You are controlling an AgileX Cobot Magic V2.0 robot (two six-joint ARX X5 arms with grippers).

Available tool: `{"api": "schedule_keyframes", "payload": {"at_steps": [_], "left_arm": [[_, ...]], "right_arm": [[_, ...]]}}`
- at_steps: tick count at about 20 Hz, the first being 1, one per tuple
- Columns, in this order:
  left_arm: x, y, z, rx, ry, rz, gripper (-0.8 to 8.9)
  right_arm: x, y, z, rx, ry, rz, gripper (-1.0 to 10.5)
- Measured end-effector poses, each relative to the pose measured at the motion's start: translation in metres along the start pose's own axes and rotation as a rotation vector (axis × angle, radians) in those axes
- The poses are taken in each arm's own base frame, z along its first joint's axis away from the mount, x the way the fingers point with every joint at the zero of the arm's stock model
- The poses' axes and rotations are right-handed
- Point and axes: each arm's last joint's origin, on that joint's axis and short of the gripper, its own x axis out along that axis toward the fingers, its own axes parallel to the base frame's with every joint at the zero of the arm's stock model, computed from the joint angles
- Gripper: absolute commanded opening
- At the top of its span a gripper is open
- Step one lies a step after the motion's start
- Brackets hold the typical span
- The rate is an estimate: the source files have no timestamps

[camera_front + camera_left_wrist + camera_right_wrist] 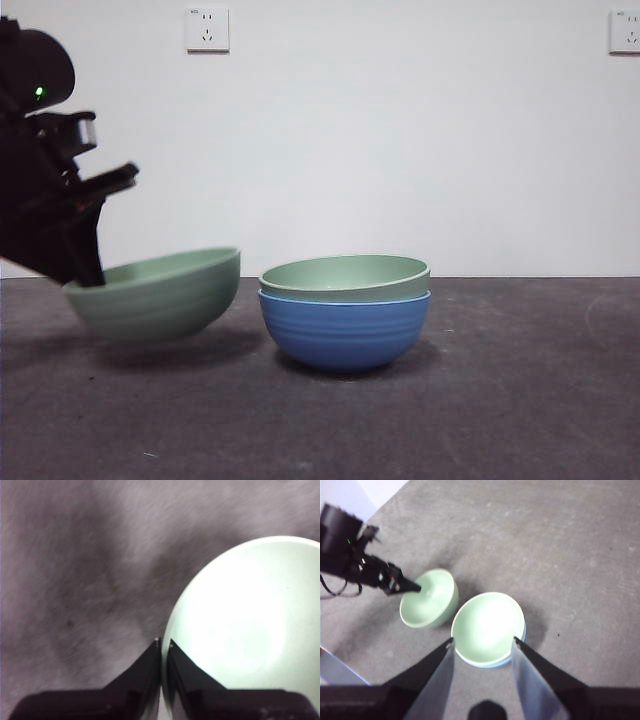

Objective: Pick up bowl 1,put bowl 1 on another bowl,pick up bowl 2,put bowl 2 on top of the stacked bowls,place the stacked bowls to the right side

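A dark grey, matte, faintly mottled table is seen below a plain white wall carrying two white sockets.

Near the middle of the table a round blue bowl with faint horizontal ribs is set upright. A pale green bowl of the same size is nested inside it, so that only the green rim and upper wall are shown above the blue rim; its smooth inside is seen empty from the right wrist view.

Just beside this stack, toward the table's left edge and not touching it, a second pale green bowl is held tilted, its ribbed underside apparently lifted clear above a shadow on the table. Nothing is seen inside it.

The left gripper is clamped on that bowl's rim, the black jaws nearly together with the thin wall between them.

The right gripper is held high above the stack, its jaws partly open and touching nothing.
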Motion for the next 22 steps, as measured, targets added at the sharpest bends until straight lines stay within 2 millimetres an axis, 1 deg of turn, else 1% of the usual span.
{"api": "schedule_keyframes", "payload": {"at_steps": [2,4,6,8,10,11,12,14,17,19,22], "left_arm": [[-0.009,-0.009,0.012,0.017,-0.003,-0.015,-0.08],[-0.022,-0.027,0.025,0.055,-0.022,-0.037,-0.08],[-0.037,-0.052,0.039,0.115,-0.058,-0.074,-0.08],[-0.051,-0.081,0.051,0.187,-0.109,-0.115,-0.08],[-0.06,-0.108,0.055,0.252,-0.163,-0.102,-0.08],[-0.061,-0.119,0.055,0.28,-0.185,-0.098,-0.08],[-0.059,-0.125,0.053,0.298,-0.191,-0.11,-0.08],[-0.049,-0.129,0.052,0.308,-0.164,-0.111,-0.08],[-0.015,-0.126,0.05,0.296,-0.08,-0.084,-0.08],[0.005,-0.128,0.047,0.296,-0.035,-0.08,-0.08],[0.025,-0.137,0.04,0.313,0.009,-0.087,-0.08]], "right_arm": [[0.0,0.0,-0.001,0.002,0.012,-0.002,1.9],[0.0,0.0,-0.002,0.002,0.021,-0.003,1.9],[0.0,0.0,-0.002,0.0,0.025,-0.004,1.9],[0.0,0.0,-0.002,0.0,0.025,-0.004,1.9],[0.0,0.0,-0.002,0.0,0.025,-0.004,1.9],[0.0,0.0,-0.002,0.0,0.025,-0.006,1.9],[0.0,0.0,-0.002,0.0,0.025,-0.007,1.9],[0.0,0.0,-0.002,0.0,0.025,-0.007,1.9],[0.0,0.0,-0.002,0.0,0.025,-0.007,1.9],[0.0,0.0,-0.002,0.0,0.025,-0.007,1.9],[0.0,0.0,-0.003,0.0,0.027,-0.007,1.9]]}}
